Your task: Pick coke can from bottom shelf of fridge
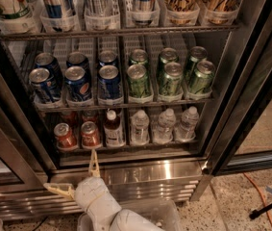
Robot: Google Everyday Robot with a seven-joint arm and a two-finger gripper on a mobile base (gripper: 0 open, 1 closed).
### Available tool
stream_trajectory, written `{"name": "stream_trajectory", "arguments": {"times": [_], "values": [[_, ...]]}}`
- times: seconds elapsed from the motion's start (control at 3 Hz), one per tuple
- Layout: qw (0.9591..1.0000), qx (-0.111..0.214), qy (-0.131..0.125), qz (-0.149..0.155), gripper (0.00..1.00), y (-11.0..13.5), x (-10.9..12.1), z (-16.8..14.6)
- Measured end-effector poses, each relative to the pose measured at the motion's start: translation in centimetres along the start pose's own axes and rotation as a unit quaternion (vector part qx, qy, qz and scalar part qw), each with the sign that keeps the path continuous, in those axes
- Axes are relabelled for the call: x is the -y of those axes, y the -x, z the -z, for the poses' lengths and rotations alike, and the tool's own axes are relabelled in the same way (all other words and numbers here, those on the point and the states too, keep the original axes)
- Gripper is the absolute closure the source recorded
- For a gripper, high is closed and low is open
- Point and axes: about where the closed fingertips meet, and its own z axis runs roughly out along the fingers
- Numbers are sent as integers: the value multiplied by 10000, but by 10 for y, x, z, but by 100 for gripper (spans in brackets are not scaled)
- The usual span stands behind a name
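Observation:
The fridge (251,81) stands open in front of me. On its bottom shelf (126,148) two red coke cans stand at the left: one (65,136) and one beside it (90,134), with more red cans dim behind them. My gripper (77,174) is low in the view, in front of the steel base and just below the shelf's front edge. It is open and empty. One pale finger (94,163) points up toward the right-hand coke can; the other (58,189) sticks out to the left.
On the bottom shelf a dark bottle (112,128) and three water bottles (164,125) stand right of the cokes. The shelf above holds blue cans (78,83) and green cans (170,77). An orange cable (260,196) lies on the floor at right.

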Motion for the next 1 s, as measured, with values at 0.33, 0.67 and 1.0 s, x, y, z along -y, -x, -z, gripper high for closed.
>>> {"name": "stream_trajectory", "arguments": {"times": [0.33,0.67,1.0], "values": [[10000,-12,21,5,0,-9,6,-14],[10000,20,-7,-7,0,-33,23,-42],[10000,20,-7,-7,0,-33,23,-42]]}}
